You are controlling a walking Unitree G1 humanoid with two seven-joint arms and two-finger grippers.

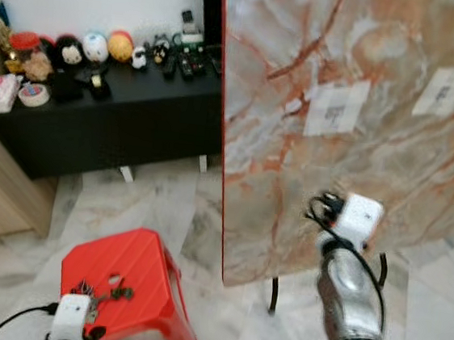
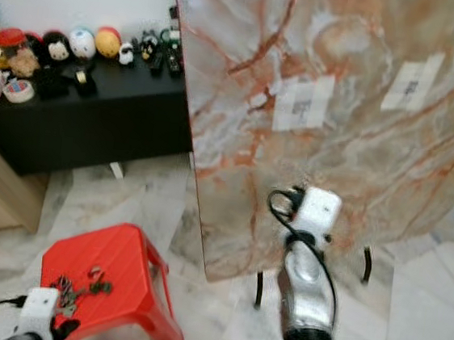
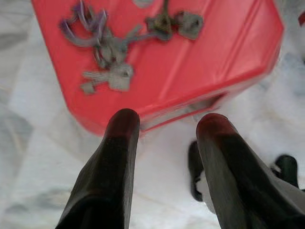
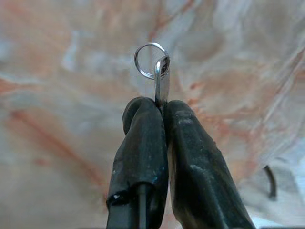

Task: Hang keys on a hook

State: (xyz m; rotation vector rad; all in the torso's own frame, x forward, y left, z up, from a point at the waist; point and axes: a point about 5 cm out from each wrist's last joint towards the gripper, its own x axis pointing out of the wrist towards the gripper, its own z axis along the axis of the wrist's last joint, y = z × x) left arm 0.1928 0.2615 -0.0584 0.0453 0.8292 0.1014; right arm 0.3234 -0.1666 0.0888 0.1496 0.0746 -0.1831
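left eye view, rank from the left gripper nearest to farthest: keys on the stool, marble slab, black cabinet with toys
1. keys, on the red stool right by the left gripper
2. marble slab, to the robot's right
3. black cabinet, against the far wall

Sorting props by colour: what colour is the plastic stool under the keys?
Red; the plastic stool shows best in the left eye view.

The right arm (image 1: 349,301) is stretched forward and up, its silver forearm rising to the white wrist block. The right gripper (image 4: 161,106) has its jaws pressed tight together, pinching a thin metal key (image 4: 162,81) that sticks out past the tips. The left gripper (image 3: 164,125) hangs low, jaws spread apart and holding nothing.
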